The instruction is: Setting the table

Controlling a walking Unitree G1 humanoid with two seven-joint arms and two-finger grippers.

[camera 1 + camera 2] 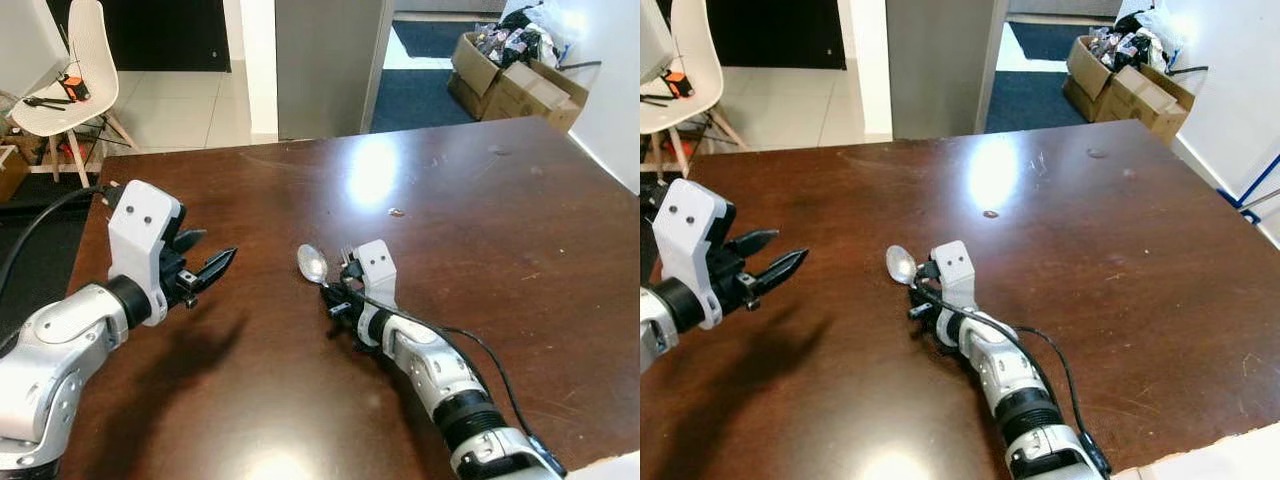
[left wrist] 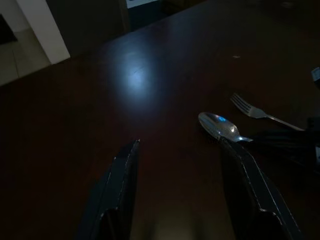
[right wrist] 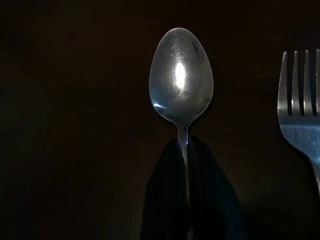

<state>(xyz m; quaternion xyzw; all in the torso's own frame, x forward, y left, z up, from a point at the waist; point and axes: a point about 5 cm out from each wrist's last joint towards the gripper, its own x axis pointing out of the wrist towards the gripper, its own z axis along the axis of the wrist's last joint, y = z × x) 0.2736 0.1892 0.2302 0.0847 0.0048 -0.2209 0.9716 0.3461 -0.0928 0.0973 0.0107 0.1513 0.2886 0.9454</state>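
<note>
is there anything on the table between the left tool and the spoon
Nothing visible. The left tool hovers open over bare dark table, and the wood between it and the spoon holds nothing. The right tool is shut on the spoon's handle, with a fork lying on the far side.

The left gripper [image 1: 205, 262] hovers at about nine o'clock, its arm reaching in from seven, fingers [image 2: 120, 190] spread apart and pointing toward three. The right gripper [image 1: 336, 290] sits low near centre, arm running back to five o'clock, fingers [image 3: 165, 200] closed on a spoon handle [image 3: 184, 150]
</note>
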